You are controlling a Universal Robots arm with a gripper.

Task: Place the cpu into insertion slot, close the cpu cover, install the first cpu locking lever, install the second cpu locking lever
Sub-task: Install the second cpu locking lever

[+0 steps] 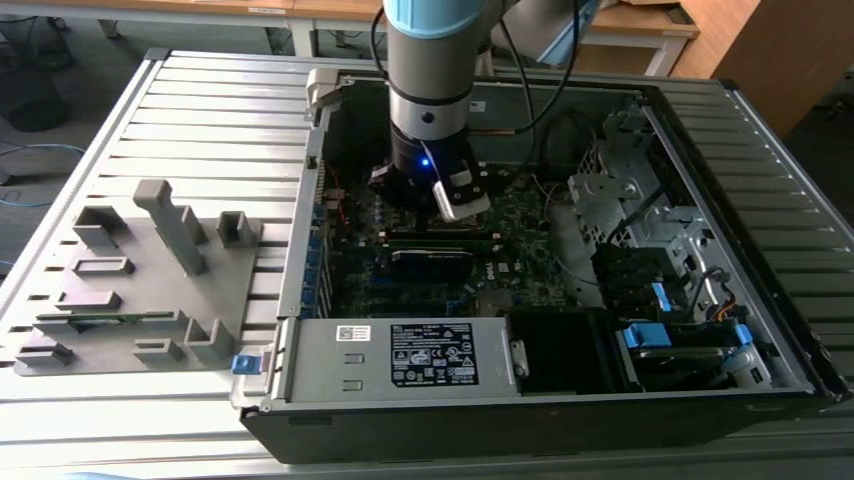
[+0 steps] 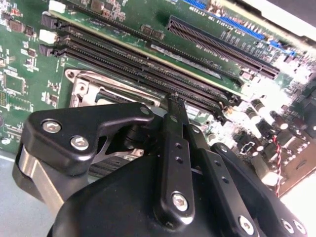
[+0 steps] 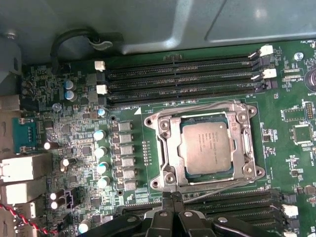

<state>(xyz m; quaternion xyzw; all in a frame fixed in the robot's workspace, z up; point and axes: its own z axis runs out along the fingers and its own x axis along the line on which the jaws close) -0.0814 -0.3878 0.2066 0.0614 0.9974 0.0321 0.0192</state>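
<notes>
The cpu [image 3: 205,148], a dull silver square, lies flat in the insertion slot [image 3: 157,182] on the green motherboard. The cpu cover [image 3: 169,148], a silver frame, lies down around the chip. One thin wire lever [image 3: 197,107] runs along the socket's side by the memory slots. Another lever [image 3: 222,183] runs along the opposite side, close to my fingertips. My gripper [image 3: 171,194] is shut with nothing visibly between the fingers, its tip just beside the socket's edge. In the second wrist view the gripper [image 2: 174,98] hovers at the socket frame [image 2: 86,86]. In the exterior view the gripper [image 1: 447,212] is inside the open case.
Long black memory slots [image 3: 182,74] flank the socket on both sides. A row of capacitors [image 3: 101,148] stands beside it. The case wall [image 3: 148,24], cables [image 1: 561,130] and a power supply [image 1: 400,355] ring the board. A grey fixture [image 1: 134,280] sits at the exterior view's left.
</notes>
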